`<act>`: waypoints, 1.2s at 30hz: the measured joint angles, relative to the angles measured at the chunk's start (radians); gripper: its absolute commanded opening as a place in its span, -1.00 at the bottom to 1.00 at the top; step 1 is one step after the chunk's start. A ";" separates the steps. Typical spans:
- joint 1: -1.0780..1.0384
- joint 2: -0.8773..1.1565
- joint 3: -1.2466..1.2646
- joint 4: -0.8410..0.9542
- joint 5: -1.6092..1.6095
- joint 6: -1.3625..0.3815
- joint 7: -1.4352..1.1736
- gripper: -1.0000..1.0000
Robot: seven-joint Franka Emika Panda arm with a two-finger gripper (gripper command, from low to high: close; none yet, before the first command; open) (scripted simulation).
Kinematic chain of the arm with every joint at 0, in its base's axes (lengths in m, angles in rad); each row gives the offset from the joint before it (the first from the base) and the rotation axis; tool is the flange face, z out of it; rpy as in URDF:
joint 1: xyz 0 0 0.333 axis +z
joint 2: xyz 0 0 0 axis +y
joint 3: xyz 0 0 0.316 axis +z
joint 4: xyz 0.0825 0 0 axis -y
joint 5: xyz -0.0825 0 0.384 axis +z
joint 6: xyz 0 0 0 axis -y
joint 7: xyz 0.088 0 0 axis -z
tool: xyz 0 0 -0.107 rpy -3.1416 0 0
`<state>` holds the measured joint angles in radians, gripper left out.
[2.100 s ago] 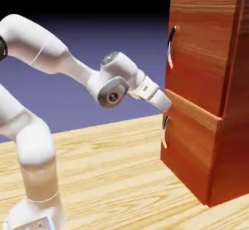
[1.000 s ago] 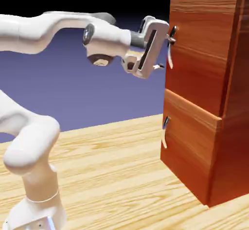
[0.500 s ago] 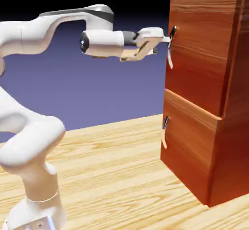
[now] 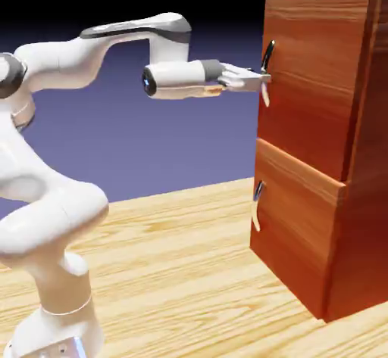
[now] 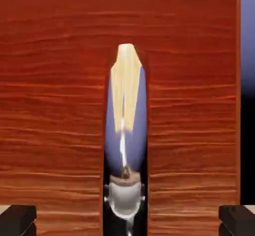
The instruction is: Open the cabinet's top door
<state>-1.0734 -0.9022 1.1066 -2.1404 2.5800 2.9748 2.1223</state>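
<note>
The cabinet's top door [image 4: 314, 84] fills the upper right of the exterior view, closed flush against the tall reddish-brown wood-grain cabinet [image 4: 367, 160]. Its long curved silver-and-black handle [image 4: 266, 73] runs up and down near the door's left edge, in the upper right part of that frame. My claw [image 4: 265, 79] is right at this handle, level with its middle — whether I touch it I cannot tell from here. In the hand view I see the handle upright in the middle, its shiny surface mirroring pale yellow, blue-violet and something rounded and grey low down. My two dark fingertips [image 5: 19, 220] sit wide apart at the lower left and lower right corners of that view, the handle between them with a strip of door showing on either side. So my claw is open, clamped on nothing. Around the handle the red-brown grain fills most of the hand view, and the door's edge runs down near the right side, with blue-violet and black beyond.

Below the top door, at the right of the exterior view, is the shorter lower door [image 4: 295, 220], also closed, with its small curved handle [image 4: 258, 205] near its left edge. My white arm [image 4: 57, 213] rises from the lower left and reaches across the upper middle, my wrist [image 4: 178, 76] lying nearly level. The pale wood-grain bench [image 4: 174, 273] spreads over the bottom of the frame, under the cabinet.
</note>
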 measured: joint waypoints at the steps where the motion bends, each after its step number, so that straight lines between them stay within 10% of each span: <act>1: 0.000 0.000 0.000 0.000 0.000 0.000 0.000 -1.00; 22: 0.573 -0.129 -0.687 -0.537 -0.537 -0.602 0.077 -1.00; 36: 0.622 -0.102 -1.195 -0.585 -1.040 -1.122 0.076 -1.00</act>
<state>-0.4518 -1.0042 -0.0881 -2.7254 1.5402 1.8528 2.1981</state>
